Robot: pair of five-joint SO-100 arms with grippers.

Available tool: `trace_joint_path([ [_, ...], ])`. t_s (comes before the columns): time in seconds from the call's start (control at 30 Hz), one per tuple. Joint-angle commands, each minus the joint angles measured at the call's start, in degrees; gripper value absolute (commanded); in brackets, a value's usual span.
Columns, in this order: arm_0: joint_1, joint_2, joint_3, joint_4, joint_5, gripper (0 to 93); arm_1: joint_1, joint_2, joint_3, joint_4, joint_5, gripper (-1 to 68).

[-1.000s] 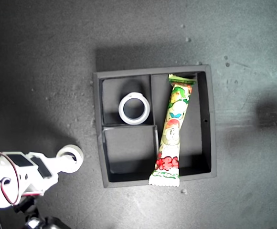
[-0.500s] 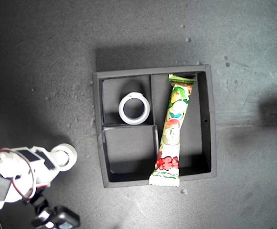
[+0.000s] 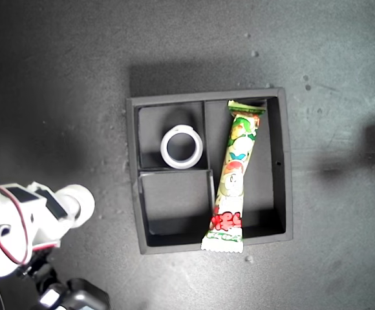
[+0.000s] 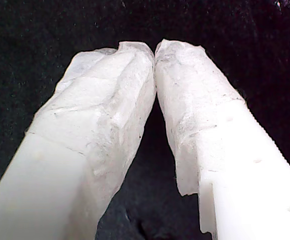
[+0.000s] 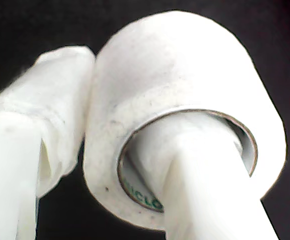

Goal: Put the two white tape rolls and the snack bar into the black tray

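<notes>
Exterior view dim toward corners; tray (image 3: pixel 130 168) shadow falls toward 11 o'clock. Wrist views overexposed, soft-focused, backgrounds black.

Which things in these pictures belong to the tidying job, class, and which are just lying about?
Belonging to the job:
- black tray
- larger tape roll, in a small compartment
- snack bar, in the long compartment, one end over the wall
- smaller tape roll, gripped by my second gripper

Just lying about:
- pale crumbs on the dark table
- my first gripper, closed on nothing

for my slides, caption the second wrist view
Second tool pinching small white tape roll, one finger through its core.
</notes>
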Motion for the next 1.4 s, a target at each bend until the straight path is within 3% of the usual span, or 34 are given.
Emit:
trace_joint_path([
  [0.0,-2.3,-1.1,-13.2,3.2,5.2,0.0,0.3,0.4,1.5,-0.4,-1.1,-0.4],
  [0.2,-2.8,-27.2,-38.8,4.7,10.1,0.0,-1.4,0.4,1.5,0.2,0.2,-0.4],
  [0.27,-1.8,-41.4,-55.3,10.5,10.5,0.0,-2.0,0.4,1.5,0.3,0.4,-0.4],
  [0.37,-0.7,-69.5,-99.1,25.9,11.1,0.0,-2.2,0.4,1.5,0.4,0.4,-0.4],
  [0.97,0.1,-68.6,-93.5,25.5,10.0,0.8,-2.2,0.4,1.5,0.4,0.1,-0.4],
  [1.17,0.4,-65.6,-88.9,25.5,9.8,16.3,-2.2,0.4,1.5,0.4,-0.1,-0.4],
  [1.37,0.4,-61.8,-84.6,25.5,10.5,22.4,-2.1,0.4,1.5,0.3,-0.3,-0.4],
])
